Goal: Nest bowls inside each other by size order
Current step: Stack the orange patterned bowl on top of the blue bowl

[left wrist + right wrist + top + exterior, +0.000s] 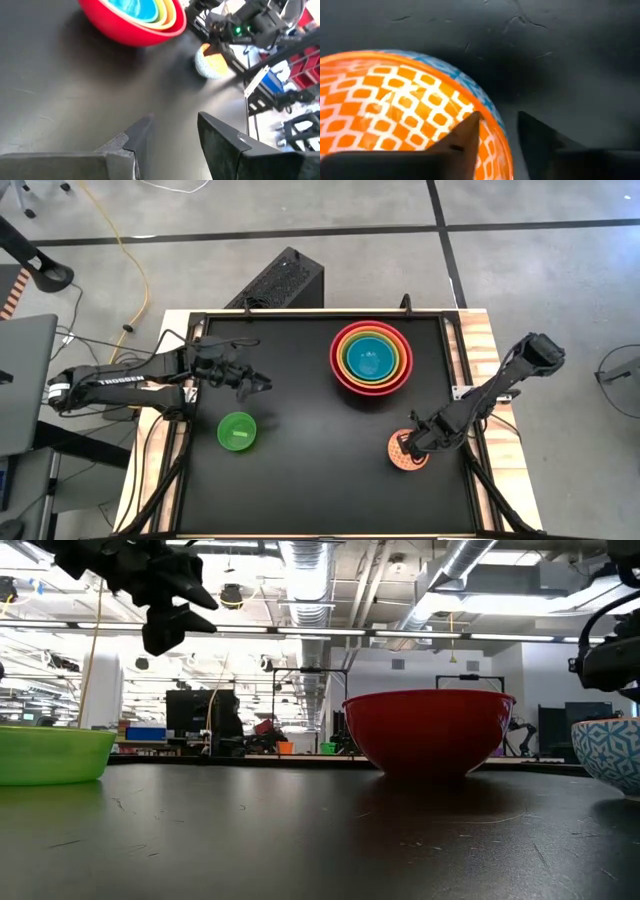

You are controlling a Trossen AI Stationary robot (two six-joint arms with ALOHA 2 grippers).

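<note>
A red bowl (371,359) stands at the table's far middle-right with an orange, a yellow-lime and a blue bowl (371,357) nested in it. A green bowl (237,431) stands on its base at the near left. A small bowl (404,452), orange-patterned inside and blue-white outside (610,755), stands at the near right. My right gripper (411,442) is open over it, fingers astride its rim. My left gripper (256,384) is open and empty, above the table between the green bowl and the stack. My right gripper comes from above with one finger (465,137) inside the small bowl and the other (540,142) outside, astride the rim (496,131) on the bowl's far side. The bowl stands on the table. Whether the fingers touch it, I cannot tell.
The black table top (320,480) has free room in its middle and near part. A raised frame (455,350) runs along its edges. A black box (285,280) stands beyond the far edge.
</note>
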